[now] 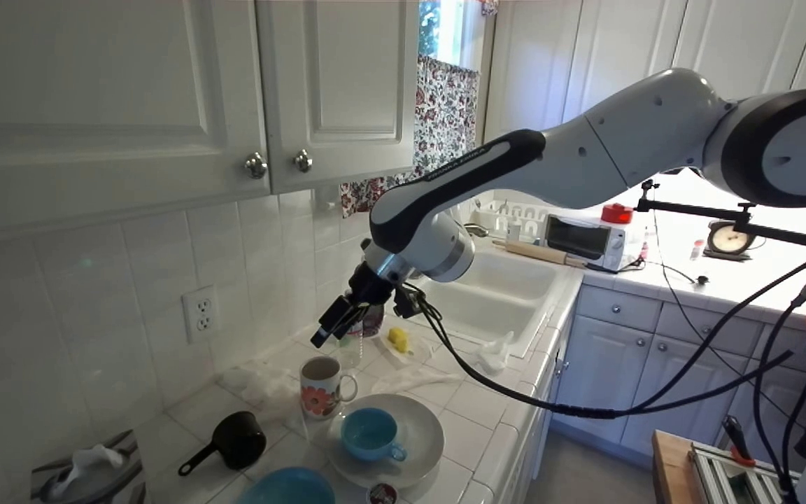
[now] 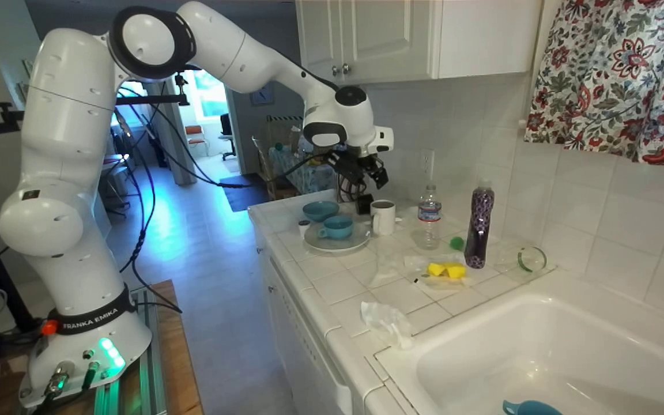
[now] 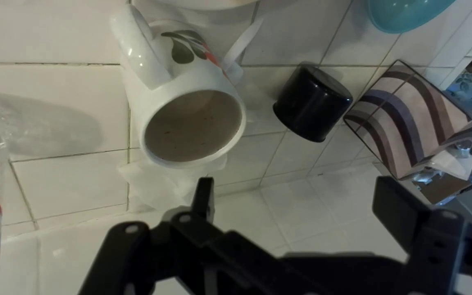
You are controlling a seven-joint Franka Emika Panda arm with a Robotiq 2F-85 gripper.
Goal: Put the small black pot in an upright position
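Note:
The small black pot [image 1: 241,442] sits on the white tiled counter near the back wall. In an exterior view its stick handle [image 1: 196,459] points away from the mug. In the wrist view the pot [image 3: 312,104] shows its outer side and flat base; its opening faces away and its handle is hidden. It is not upright; I cannot tell whether it is on its side or upside down. It also shows in an exterior view [image 2: 363,204]. My gripper [image 3: 293,186] is open and empty, above the counter by the wall, apart from the pot and higher than the mug.
A flowered mug [image 1: 317,392] stands beside the pot. A grey plate [image 1: 422,430] holds a blue cup [image 1: 369,434]; a blue bowl [image 1: 287,490] is nearby. A tissue box [image 3: 400,110] lies past the pot. Bottles [image 2: 429,219] stand toward the sink. Cabinets [image 1: 109,105] hang above.

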